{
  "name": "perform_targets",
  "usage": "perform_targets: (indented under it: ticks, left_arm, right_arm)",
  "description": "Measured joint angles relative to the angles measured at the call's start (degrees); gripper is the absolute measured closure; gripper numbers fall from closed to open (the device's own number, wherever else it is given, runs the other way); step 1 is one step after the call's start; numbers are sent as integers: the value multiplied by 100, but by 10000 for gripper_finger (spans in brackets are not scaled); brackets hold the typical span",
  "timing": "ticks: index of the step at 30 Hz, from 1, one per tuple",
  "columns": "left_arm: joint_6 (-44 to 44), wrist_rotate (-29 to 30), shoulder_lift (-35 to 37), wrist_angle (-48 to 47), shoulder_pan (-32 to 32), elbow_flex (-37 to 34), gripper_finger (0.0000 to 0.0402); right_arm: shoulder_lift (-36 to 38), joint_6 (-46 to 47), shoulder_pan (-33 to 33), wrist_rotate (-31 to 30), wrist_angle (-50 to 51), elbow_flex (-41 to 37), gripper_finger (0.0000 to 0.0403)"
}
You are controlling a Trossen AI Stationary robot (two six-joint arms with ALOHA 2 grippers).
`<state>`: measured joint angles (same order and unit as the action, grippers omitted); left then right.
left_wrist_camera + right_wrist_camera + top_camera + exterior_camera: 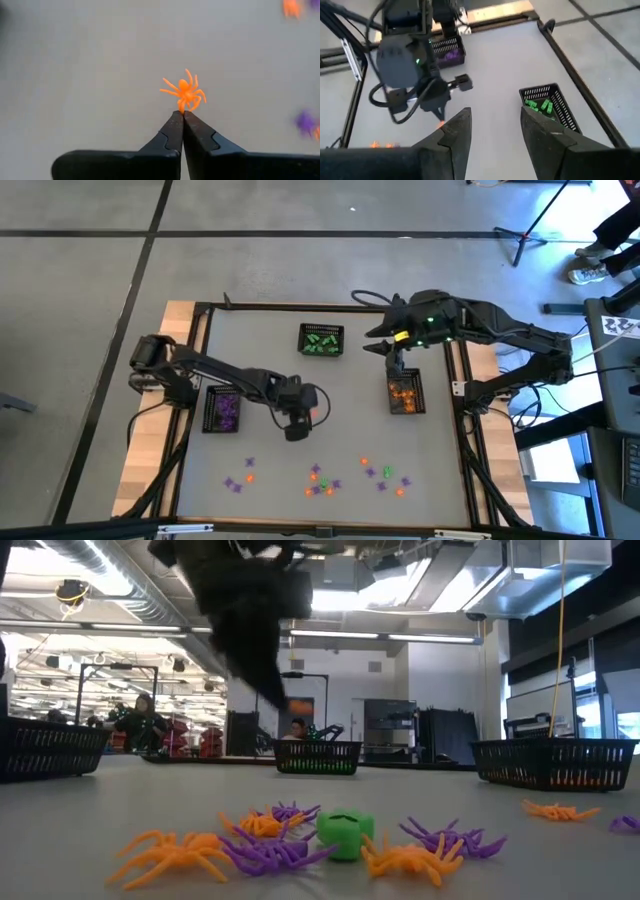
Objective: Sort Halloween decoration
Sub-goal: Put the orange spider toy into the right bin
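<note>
An orange spider [185, 93] is pinched by a leg in the closed left gripper [183, 114], raised above mid-table. The right gripper [495, 125] is held part open above the table between the green and orange baskets.

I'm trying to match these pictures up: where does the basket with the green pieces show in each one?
High view: the green basket sits at the top middle of the table.
Low view: centre of the picture, at the back.
Left wrist view: not in it.
Right wrist view: just beyond that arm's own fingers.
Shared landmark: the left gripper, shut on an orange spider, also shows in both wrist views.
</note>
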<state>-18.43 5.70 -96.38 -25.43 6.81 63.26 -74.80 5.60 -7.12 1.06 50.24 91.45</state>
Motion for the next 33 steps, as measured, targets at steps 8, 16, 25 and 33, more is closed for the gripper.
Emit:
perform_targets:
  ticks: [8,16,25,33]
  left_arm:
    - [302,1779,1025,771,-116,4,401]
    - [1159,2783,1367,1374,-118,15,401]
    - [1306,2953,1380,1492,-111,17,401]
    - [1304,2926,1380,1544,-111,17,401]
  right_arm:
    - [119,482,-1,664,-165,-181,236]
    - [89,1763,-1,1164,-2150,-1610,236]
    - [-44,3508,-12,1142,-3738,-2860,236]
    - [-521,4146,-1,1144,-4674,-3013,236]
